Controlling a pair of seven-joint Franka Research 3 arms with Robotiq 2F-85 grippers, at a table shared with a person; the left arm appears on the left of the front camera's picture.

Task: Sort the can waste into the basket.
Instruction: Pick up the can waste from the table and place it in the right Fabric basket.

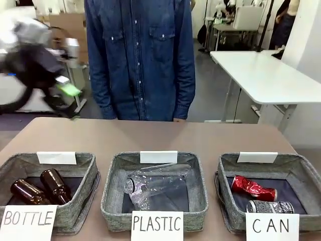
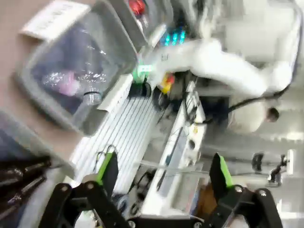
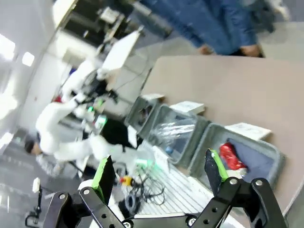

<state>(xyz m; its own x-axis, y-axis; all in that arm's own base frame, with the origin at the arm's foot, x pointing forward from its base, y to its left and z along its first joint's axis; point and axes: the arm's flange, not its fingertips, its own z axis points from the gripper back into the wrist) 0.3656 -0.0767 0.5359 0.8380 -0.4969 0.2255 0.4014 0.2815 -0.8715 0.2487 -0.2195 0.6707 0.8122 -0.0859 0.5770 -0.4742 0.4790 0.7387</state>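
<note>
Cans are seen lying in the right-hand basket (image 1: 296, 170), the grey woven bin fronted by a white sign (image 1: 271, 226) lettered "CAN": the dark printed can (image 1: 270, 206) with silver ends lies on its side nearest the sign, and the crushed red can (image 1: 252, 187), shiny and dented, lies just behind it on the dark floor, the two close together or touching. In the middle bin (image 1: 113, 188), signed "PLASTIC", clear plastic bottles (image 1: 153, 186) are heaped on their sides. In the left bin (image 1: 85, 181), signed "BOTTLE", two brown glass bottles (image 1: 42, 188) are laid side by side. A blank white card is fixed to the far wall of each bin. Beyond the bins the brown table (image 1: 150, 135) is bare up to its far edge, where a person in a denim shirt (image 1: 140, 55) is stood. At upper left the left gripper (image 1: 67, 88) is caught as a blur above the table's edge. In the left wrist view its fingers (image 2: 107, 168) are spread wide with nothing between them; in the right wrist view the right gripper (image 3: 159, 173) is likewise held wide and empty, high above the bins, with the red can visible in the nearest one.
</note>
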